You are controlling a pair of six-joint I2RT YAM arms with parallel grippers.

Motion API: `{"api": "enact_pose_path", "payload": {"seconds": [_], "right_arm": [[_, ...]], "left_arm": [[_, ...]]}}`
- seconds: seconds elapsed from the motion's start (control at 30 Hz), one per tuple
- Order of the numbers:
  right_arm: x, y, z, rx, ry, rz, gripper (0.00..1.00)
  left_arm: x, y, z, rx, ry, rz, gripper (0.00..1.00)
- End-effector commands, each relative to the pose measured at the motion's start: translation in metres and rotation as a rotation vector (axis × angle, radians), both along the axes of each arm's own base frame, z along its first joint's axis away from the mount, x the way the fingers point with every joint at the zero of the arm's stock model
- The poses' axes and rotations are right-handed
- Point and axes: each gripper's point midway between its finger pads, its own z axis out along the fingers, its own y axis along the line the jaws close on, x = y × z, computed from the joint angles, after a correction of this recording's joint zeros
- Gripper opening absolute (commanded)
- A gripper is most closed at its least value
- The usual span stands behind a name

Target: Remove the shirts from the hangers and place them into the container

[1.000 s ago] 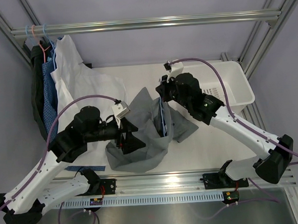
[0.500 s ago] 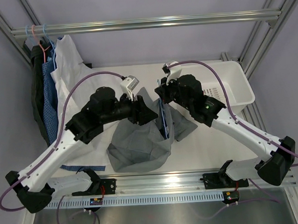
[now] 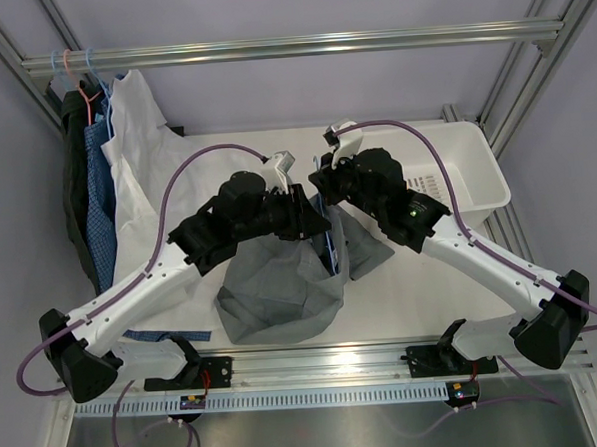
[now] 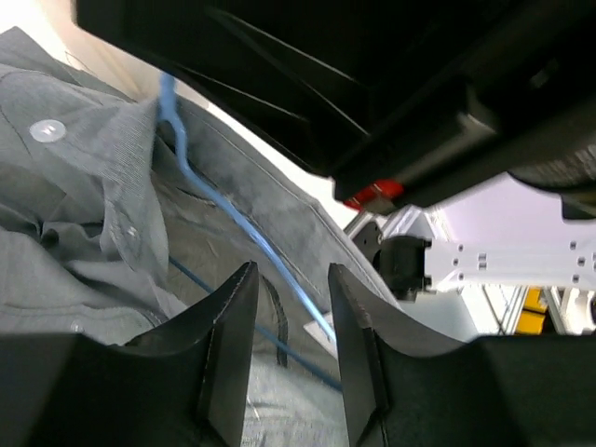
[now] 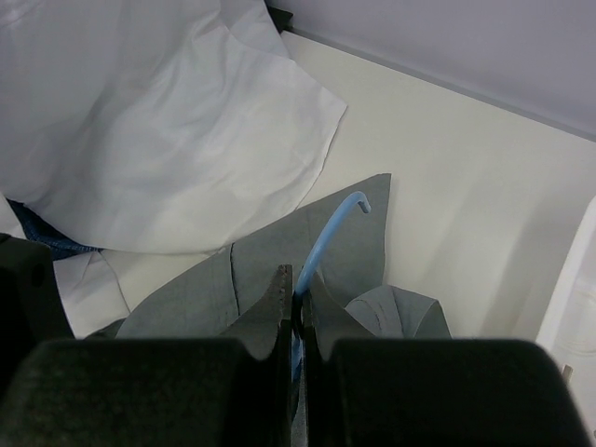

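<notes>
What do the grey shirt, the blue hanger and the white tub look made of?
The grey shirt: woven fabric, probably cotton, matte; fine weave, soft folds. The blue hanger: thin, smooth, likely plastic or coated wire. The white tub: rigid moulded plastic, slight sheen, slotted base.

At the centre of the top view, the left claw (image 4: 291, 289) and right claw (image 5: 296, 303) crowd together over the grey shirt (image 3: 277, 285), a blue hanger (image 5: 318, 240) standing between them. Hanging shirts (image 3: 139, 142) block the upper left. Bare tabletop (image 3: 413, 298) lies open at lower right; the container (image 3: 491, 173) at upper right stands open from above.
</notes>
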Motion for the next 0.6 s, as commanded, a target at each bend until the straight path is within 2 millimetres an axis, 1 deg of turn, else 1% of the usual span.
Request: {"api": "enact_pose_path", "payload": {"seconds": [0.0, 0.13, 0.23, 0.33, 0.4, 0.5, 0.53, 0.57], "right_arm": [[0.007, 0.002, 0.034, 0.085, -0.08, -0.016, 0.0], [0.007, 0.004, 0.036, 0.109, -0.073, -0.023, 0.0], [0.009, 0.002, 0.036, 0.119, -0.068, -0.04, 0.0], [0.01, 0.002, 0.037, 0.133, -0.065, -0.052, 0.0], [0.01, 0.005, 0.038, 0.148, -0.06, -0.053, 0.0], [0.009, 0.005, 0.039, 0.168, -0.053, -0.058, 0.0], [0.009, 0.006, 0.039, 0.174, -0.047, -0.06, 0.0], [0.009, 0.006, 0.04, 0.177, -0.048, -0.06, 0.0]], "left_arm": [[0.014, -0.008, 0.004, -0.053, 0.003, 0.068, 0.38], [0.021, -0.007, -0.016, -0.023, 0.048, 0.122, 0.32], [0.021, -0.008, -0.023, -0.026, 0.068, 0.133, 0.29], [0.022, -0.01, -0.022, -0.04, 0.069, 0.144, 0.26], [0.023, -0.01, -0.022, -0.053, 0.069, 0.15, 0.19], [0.023, -0.011, -0.022, -0.064, 0.073, 0.159, 0.11], [0.023, -0.01, -0.024, -0.063, 0.077, 0.162, 0.1], [0.023, -0.01, -0.028, -0.058, 0.087, 0.166, 0.05]]}}
